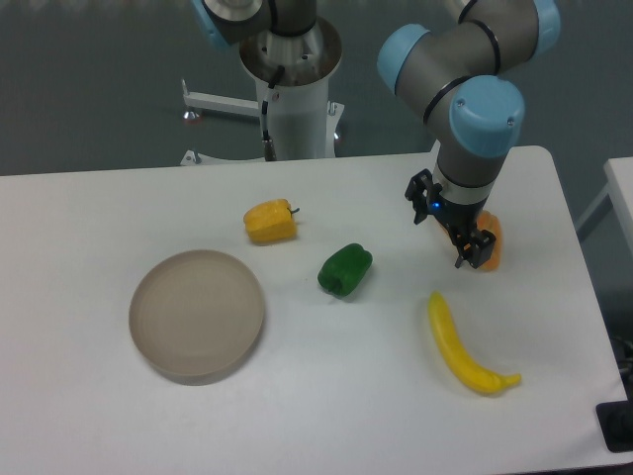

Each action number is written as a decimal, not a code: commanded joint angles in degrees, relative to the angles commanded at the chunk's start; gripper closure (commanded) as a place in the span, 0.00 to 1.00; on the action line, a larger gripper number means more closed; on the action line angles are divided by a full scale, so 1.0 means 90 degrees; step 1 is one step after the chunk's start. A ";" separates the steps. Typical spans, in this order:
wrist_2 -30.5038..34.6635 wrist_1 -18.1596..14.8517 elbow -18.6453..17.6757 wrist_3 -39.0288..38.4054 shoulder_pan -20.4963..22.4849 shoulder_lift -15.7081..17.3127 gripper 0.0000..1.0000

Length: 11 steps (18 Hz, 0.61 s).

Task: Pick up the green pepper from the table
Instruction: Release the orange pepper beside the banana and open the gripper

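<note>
The green pepper is small, glossy and dark green, and lies on its side near the middle of the white table. My gripper hangs from the arm to the right of the pepper, well apart from it. Its two black fingers stand spread apart with nothing between them, so it is open and empty. The fingertips are high above the table, well clear of an orange object.
A yellow-orange pepper lies up and left of the green one. A round grey-beige plate sits at the left. A yellow banana lies at the front right. An orange object sits partly behind the gripper. The robot base stands at the back.
</note>
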 joint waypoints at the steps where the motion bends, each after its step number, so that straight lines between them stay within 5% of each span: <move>1: 0.0000 0.0000 0.0000 0.0010 0.0000 0.0000 0.00; 6: -0.0068 0.0000 -0.0087 -0.0039 0.0010 0.0039 0.00; 11: -0.0117 0.0107 -0.0654 -0.0223 -0.0019 0.0098 0.00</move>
